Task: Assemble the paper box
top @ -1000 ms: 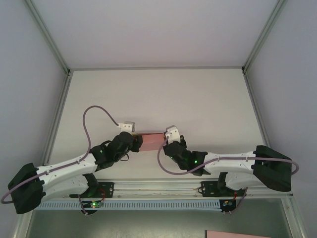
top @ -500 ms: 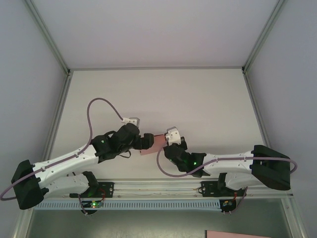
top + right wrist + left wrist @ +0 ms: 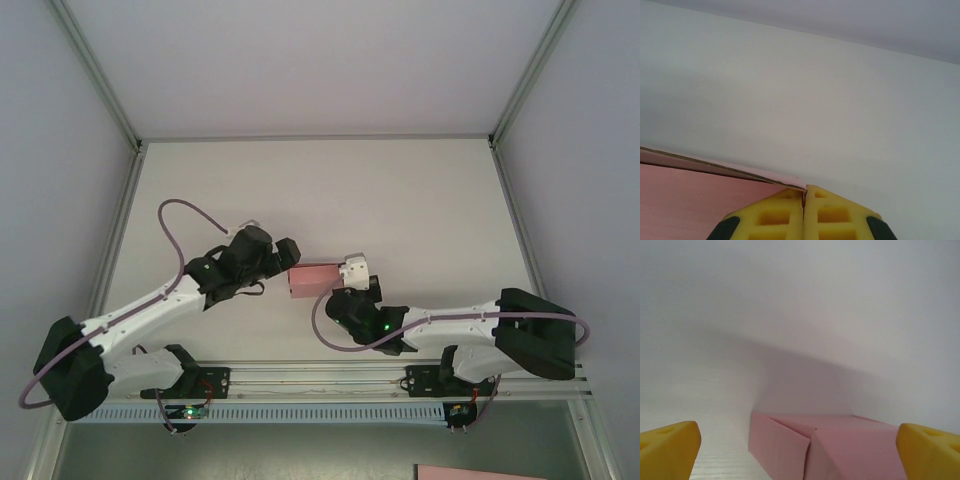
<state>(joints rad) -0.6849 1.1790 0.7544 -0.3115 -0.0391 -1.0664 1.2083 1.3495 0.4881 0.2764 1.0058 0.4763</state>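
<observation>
The paper box (image 3: 312,278) is a small pink folded box at the table's middle front. My right gripper (image 3: 341,284) is at its right end, shut on a thin pink wall edge. In the right wrist view the yellow fingers (image 3: 785,217) of the right gripper (image 3: 803,212) pinch that edge, and the paper box (image 3: 690,200) fills the lower left. My left gripper (image 3: 289,254) stands open just up and left of the box, apart from it. From the left wrist, the paper box (image 3: 830,445) lies ahead of the wide-spread left gripper (image 3: 799,452), showing a folded end flap.
The white table (image 3: 400,190) stretches bare behind and to the right of the arms. Metal frame posts (image 3: 120,200) run along the table's left and right edges. A pink sheet corner (image 3: 480,472) lies below the front rail.
My left gripper has opened, let go of the box's left end and moved up and slightly back. The right gripper keeps its hold, and the box has shifted slightly right.
</observation>
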